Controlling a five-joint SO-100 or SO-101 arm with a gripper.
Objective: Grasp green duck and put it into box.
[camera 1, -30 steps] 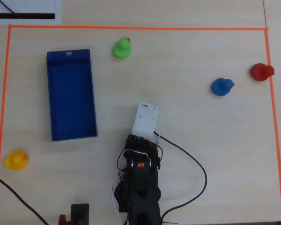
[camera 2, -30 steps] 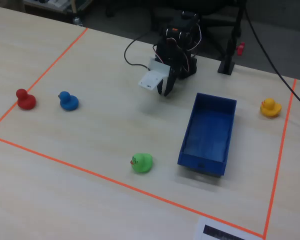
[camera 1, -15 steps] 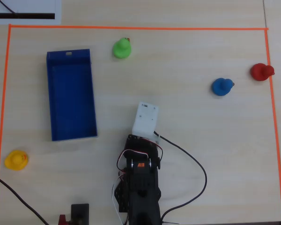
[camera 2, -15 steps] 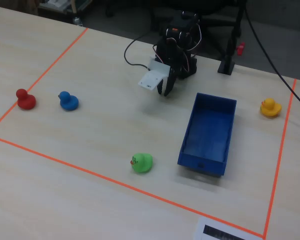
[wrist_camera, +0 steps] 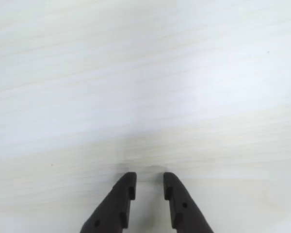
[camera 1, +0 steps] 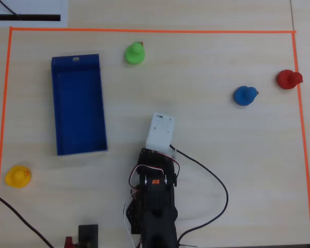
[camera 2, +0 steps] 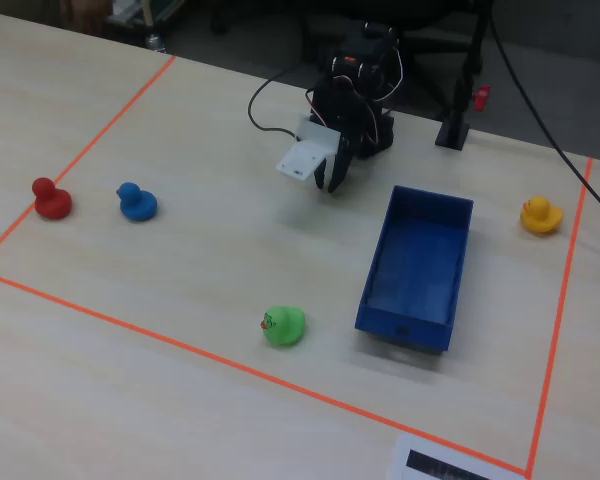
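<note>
The green duck [camera 1: 135, 53] [camera 2: 283, 326] stands on the pale wood table near the far orange tape line in the overhead view, just right of the box's far end. The box [camera 1: 77, 59] [camera 2: 405, 330] is a long dark blue tray with nothing in it. My gripper [wrist_camera: 149, 179] [camera 2: 330, 180] hangs low over bare table close to the arm base, well short of the duck. Its two dark fingers [wrist_camera: 123, 194] stand a small gap apart with nothing between them. In the overhead view the white camera housing [camera 1: 160, 130] covers the gripper.
A blue duck [camera 1: 245, 95] [camera 2: 137, 202] and a red duck [camera 1: 288, 79] [camera 2: 51, 199] sit at the right of the overhead view, a yellow duck [camera 1: 18, 176] [camera 2: 541, 215] at lower left. Orange tape [camera 1: 144, 31] frames the workspace. A black cable [camera 1: 217, 181] loops beside the arm base.
</note>
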